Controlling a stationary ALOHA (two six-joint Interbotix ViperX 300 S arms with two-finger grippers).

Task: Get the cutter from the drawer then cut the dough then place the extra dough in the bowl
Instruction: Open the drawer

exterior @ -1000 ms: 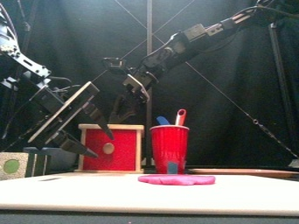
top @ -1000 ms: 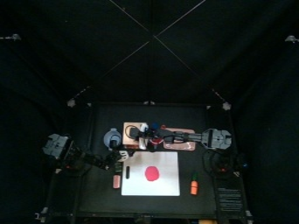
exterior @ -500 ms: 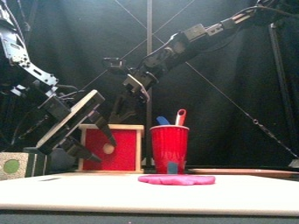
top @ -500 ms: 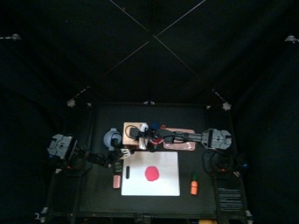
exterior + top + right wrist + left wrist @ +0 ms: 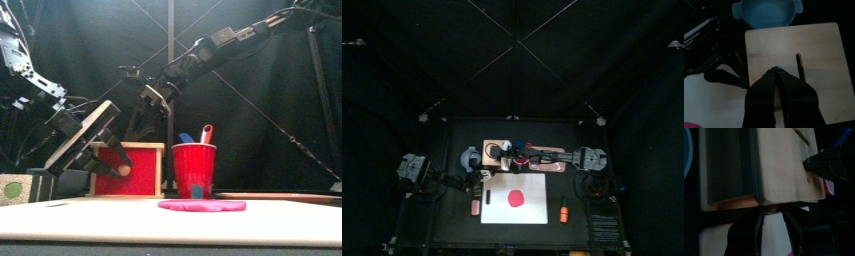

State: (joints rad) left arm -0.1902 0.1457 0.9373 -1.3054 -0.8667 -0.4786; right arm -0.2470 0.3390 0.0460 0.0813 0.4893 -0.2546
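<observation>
The pale wooden box point(image 5: 502, 155) stands behind the white board point(image 5: 543, 210). Its red drawer front point(image 5: 128, 169) faces forward and shows no gap. My left gripper point(image 5: 115, 166) is at the drawer front with its jaws close together on the small knob; the left wrist view has the jaws point(image 5: 773, 212) at the box's front edge. My right gripper point(image 5: 776, 74) is shut, its tips resting on the box top point(image 5: 817, 55). The flat red dough disc point(image 5: 515, 196) lies on the board, also seen low in the front view point(image 5: 201, 205). No cutter is visible.
A blue-grey bowl point(image 5: 470, 158) sits left of the box, close to the left arm. A red cup point(image 5: 194, 170) with a blue and a red toy knife stands right of the drawer. Small toy foods lie at the board's left edge point(image 5: 476, 207) and right edge point(image 5: 563, 213).
The left arm has shifted only slightly, closing its gripper at the drawer front; in the last half second it barely moved. The right arm stayed still on the box.
</observation>
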